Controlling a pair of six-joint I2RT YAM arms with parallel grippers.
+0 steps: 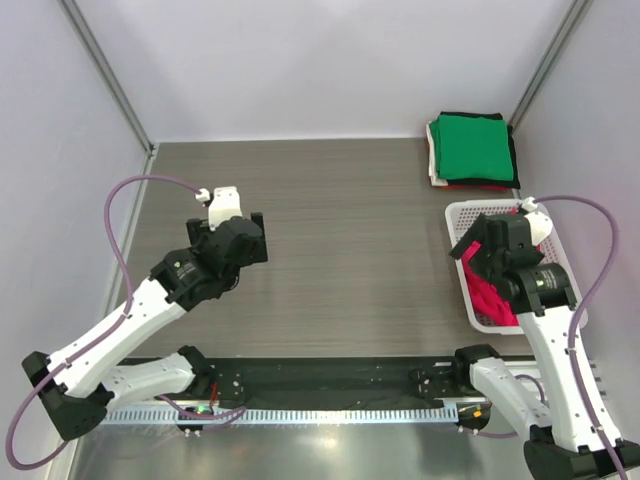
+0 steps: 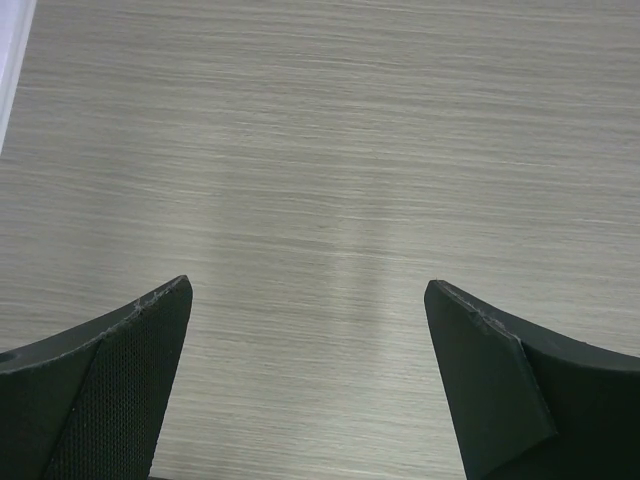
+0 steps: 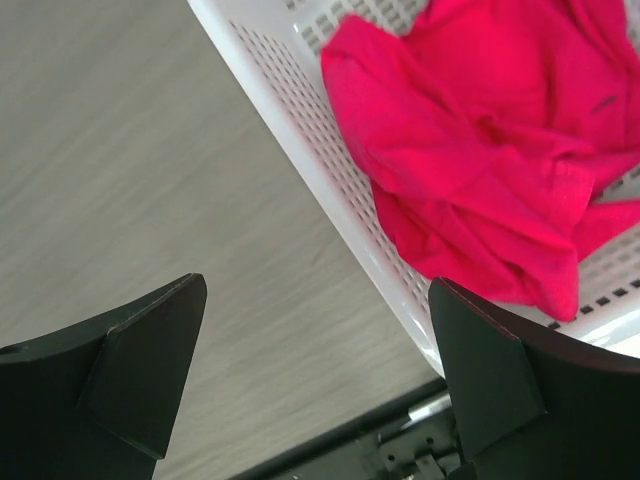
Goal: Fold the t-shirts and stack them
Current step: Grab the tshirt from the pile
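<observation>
Left arm (image 1: pixel 130 320) pose: reaching up from its base at the near left, elbow bent, with the wrist hanging over the left-centre of the table (image 1: pixel 350 230).
Left end effector (image 2: pixel 310 300): fingers are standing wide apart and gripping nothing; only bare table is showing between them.
Right arm (image 1: pixel 555 350) pose: rising from the near right and leaning forward, with the wrist hovering over the near-left part of the white mesh basket (image 3: pixel 300 130).
Right end effector (image 3: pixel 320 300): fingers are spreading wide and carrying nothing; in the wrist view the basket's left wall is running between them.
Red-pink t-shirt (image 3: pixel 470 130): lying crumpled inside the basket, ahead of the right end effector and toward its right finger, not touching it.
Folded t-shirts (image 1: pixel 472 148): sitting stacked at the table's far right, just beyond the basket. Green is lying on top, with black, white and red edges showing beneath. The stack is well apart from both end effectors.
</observation>
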